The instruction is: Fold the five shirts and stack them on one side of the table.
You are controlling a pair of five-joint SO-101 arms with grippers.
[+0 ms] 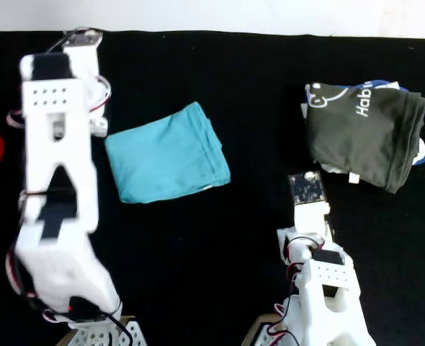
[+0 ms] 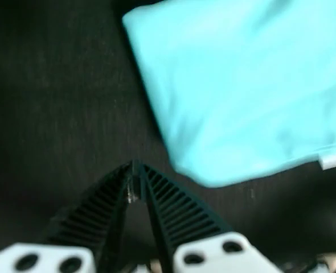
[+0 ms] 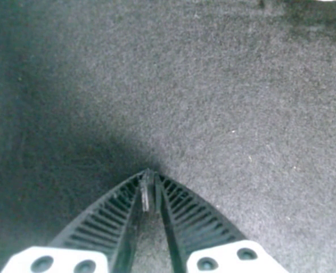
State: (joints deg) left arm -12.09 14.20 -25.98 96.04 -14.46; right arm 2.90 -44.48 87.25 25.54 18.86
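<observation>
Jaws of the left gripper (image 2: 136,170) were pinched together on nothing, just beside a corner of the folded teal shirt (image 1: 168,162); the right gripper (image 3: 148,179) was likewise closed and empty over bare black counter (image 1: 220,274). Well apart from the teal shirt sat the stack, a dark grey shirt (image 1: 364,133) on top. The fold looked finished, so the next move was likely opening the jaws, taking the teal shirt's edge and carrying it onto the stack without letting the fold spill.
</observation>
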